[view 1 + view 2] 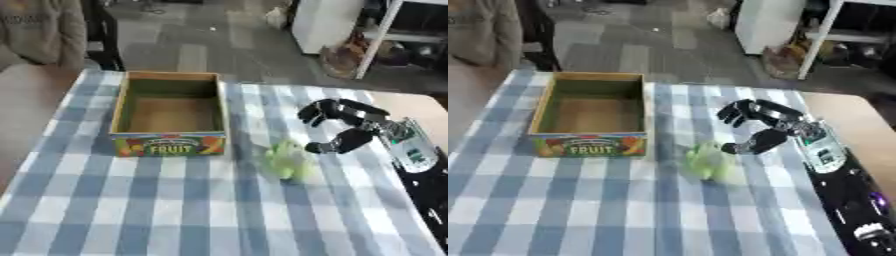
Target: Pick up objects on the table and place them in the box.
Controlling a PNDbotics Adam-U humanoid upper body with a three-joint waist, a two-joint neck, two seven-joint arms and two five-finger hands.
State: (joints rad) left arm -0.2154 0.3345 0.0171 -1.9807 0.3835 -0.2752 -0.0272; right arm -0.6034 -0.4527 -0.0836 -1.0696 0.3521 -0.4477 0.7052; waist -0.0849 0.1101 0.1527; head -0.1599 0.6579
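So the right hand (pixel 343 126) comes in from the right side over the tabletop (pixel 175 210), which has a blue and white checked cloth on it. Its fingers (pixel 317 111) are spread and a bit curved with the thumb sticking out underneath, and they're holding nothing. Just beside the thumb tip, on the cloth, sits a light green thing (pixel 287 160), blurry, kind of lumpy, could be a leafy vegetable or a bunch of grapes but I honestly can't tell; I also can't tell if the thumb touches it or there's a small gap. The cardboard box (pixel 168 142) with "FRUIT" printed on the front stands off to the left of the green thing, near but apart, open on top and nothing inside that I can see. The left hand doesn't show in either view.
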